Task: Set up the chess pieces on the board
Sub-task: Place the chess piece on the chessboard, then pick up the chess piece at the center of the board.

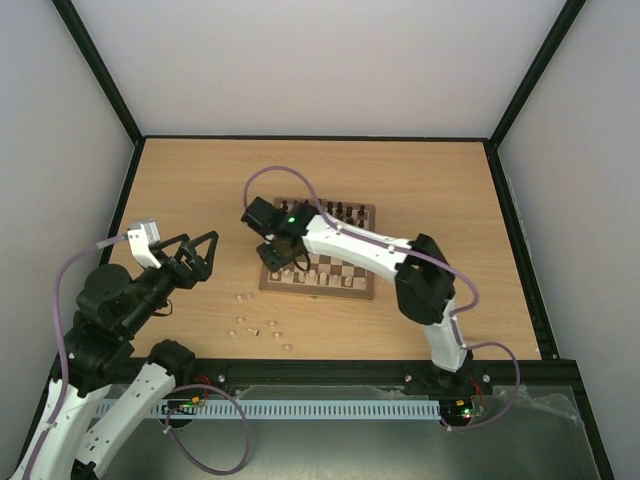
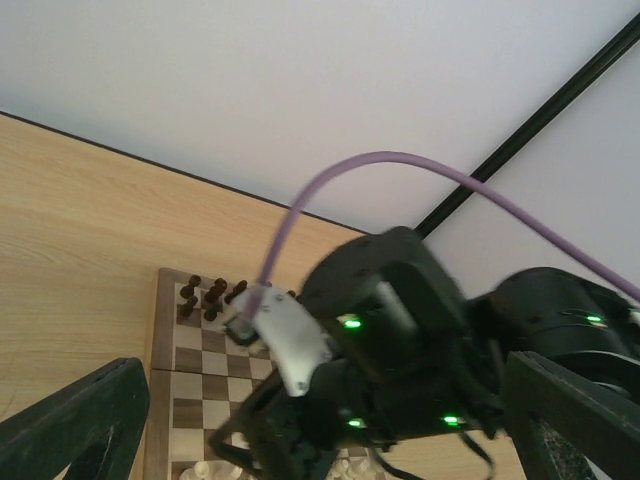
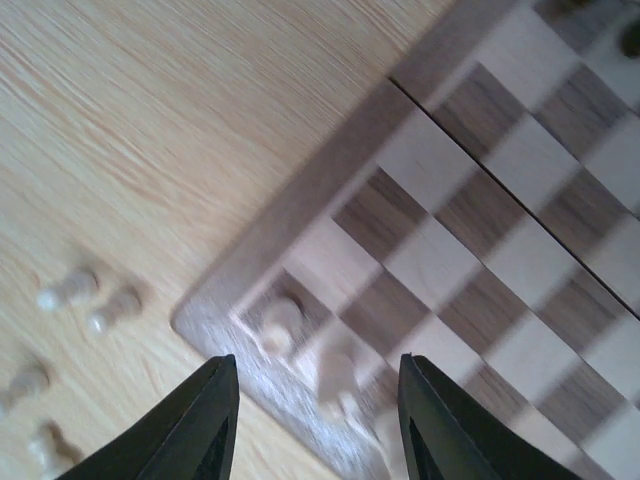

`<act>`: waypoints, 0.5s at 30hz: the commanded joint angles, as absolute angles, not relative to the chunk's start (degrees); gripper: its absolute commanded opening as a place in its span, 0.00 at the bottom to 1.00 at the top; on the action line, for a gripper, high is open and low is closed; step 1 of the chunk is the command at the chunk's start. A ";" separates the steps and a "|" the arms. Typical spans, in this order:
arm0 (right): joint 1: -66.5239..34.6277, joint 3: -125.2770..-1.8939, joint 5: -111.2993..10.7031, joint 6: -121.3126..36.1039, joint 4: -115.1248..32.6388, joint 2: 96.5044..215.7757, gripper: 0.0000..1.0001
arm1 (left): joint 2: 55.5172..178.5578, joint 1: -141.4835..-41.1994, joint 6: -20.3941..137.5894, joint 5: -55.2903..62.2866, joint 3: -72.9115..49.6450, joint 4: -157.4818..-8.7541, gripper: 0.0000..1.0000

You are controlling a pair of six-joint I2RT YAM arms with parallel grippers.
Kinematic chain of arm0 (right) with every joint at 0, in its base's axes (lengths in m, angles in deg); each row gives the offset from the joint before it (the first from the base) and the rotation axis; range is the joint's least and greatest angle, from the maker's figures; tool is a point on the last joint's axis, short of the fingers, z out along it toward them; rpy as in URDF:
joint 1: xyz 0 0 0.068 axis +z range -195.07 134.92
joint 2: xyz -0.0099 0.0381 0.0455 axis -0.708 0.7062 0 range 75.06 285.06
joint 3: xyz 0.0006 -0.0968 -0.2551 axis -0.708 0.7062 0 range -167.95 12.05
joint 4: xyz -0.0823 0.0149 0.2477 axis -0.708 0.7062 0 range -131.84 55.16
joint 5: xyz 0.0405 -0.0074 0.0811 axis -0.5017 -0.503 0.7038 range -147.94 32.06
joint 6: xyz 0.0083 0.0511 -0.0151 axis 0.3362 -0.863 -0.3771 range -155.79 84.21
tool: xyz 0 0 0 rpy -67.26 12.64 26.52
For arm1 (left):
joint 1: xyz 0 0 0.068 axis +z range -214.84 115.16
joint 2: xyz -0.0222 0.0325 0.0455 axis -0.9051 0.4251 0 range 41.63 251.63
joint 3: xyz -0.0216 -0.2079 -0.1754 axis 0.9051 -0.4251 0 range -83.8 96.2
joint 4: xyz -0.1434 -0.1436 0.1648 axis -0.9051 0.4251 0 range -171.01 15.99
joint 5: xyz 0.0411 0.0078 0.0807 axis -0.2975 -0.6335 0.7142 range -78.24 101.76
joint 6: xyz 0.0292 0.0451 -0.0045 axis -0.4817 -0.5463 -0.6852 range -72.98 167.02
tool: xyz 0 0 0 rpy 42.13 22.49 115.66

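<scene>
The board lies mid-table, with dark pieces on its far rows and pale chess pieces on its near rows. Several more pale pieces lie loose on the table, left of and nearer than the board. My right gripper is open and empty above the board's near left corner; in the right wrist view two pale pieces stand on the corner squares between its spread fingers. My left gripper is open and empty, held above the table left of the board.
The right arm fills the middle of the left wrist view, over the board. Loose pale pieces lie on the bare table beside the board corner. Black frame rails edge the table.
</scene>
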State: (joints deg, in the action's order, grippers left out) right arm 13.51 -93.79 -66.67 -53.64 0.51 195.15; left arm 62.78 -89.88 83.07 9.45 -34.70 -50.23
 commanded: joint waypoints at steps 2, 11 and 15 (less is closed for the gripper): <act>13.09 -84.12 -68.65 -56.16 1.63 180.67 0.48 | 63.54 -89.54 82.49 10.38 -33.56 -50.61 0.99; 17.91 -62.10 -68.10 -61.10 -1.62 159.21 0.54 | 67.21 -89.54 81.15 11.35 -34.90 -51.69 0.99; 22.59 -53.56 -65.59 -65.06 -5.96 153.96 0.54 | 71.51 -89.54 81.07 10.13 -38.28 -53.65 0.99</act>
State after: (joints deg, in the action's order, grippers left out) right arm 18.61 -60.61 -67.83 -60.21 -3.01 156.90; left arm 67.72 -89.88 82.02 10.76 -35.29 -51.37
